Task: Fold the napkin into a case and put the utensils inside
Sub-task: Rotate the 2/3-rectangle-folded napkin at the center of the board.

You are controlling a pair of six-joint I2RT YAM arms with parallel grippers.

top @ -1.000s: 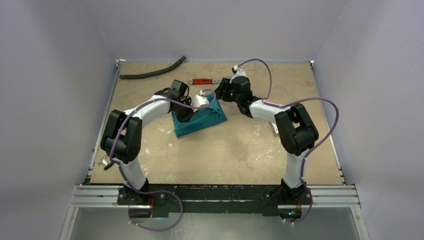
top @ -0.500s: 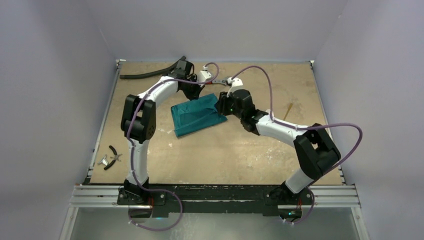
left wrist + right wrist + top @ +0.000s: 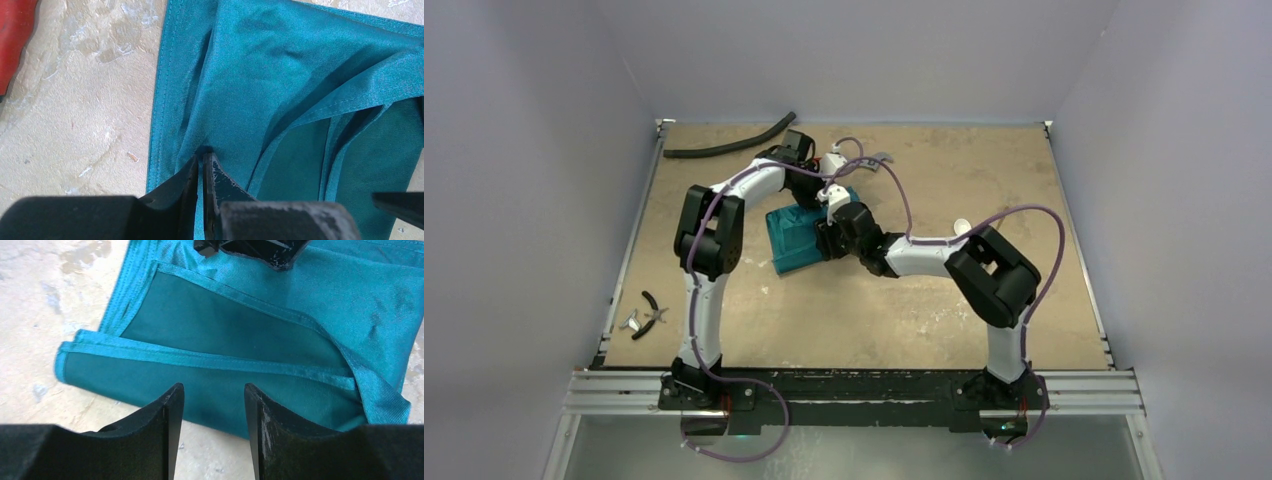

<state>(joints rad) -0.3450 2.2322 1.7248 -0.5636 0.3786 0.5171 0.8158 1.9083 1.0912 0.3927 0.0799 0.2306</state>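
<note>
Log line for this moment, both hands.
left hand: pinching fold of teal-green cloth napkin | right hand: open over napkin's edge

Top view: napkin (image 3: pixel 790 242) partly covered; red tool (image 3: pixel 12 40) too.

Two arms: left arm (image 3: pixel 709 235), right arm (image 3: pixel 994 275). One napkin (image 3: pixel 789 240). One black hose (image 3: pixel 724 148). One pliers (image 3: pixel 652 308).

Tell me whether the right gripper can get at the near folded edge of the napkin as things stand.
Probably yes. The right gripper hangs open just short of the napkin, whose near fold lies bare ahead of its fingers. The left gripper pinches the cloth's far side, clear of that path.
</note>
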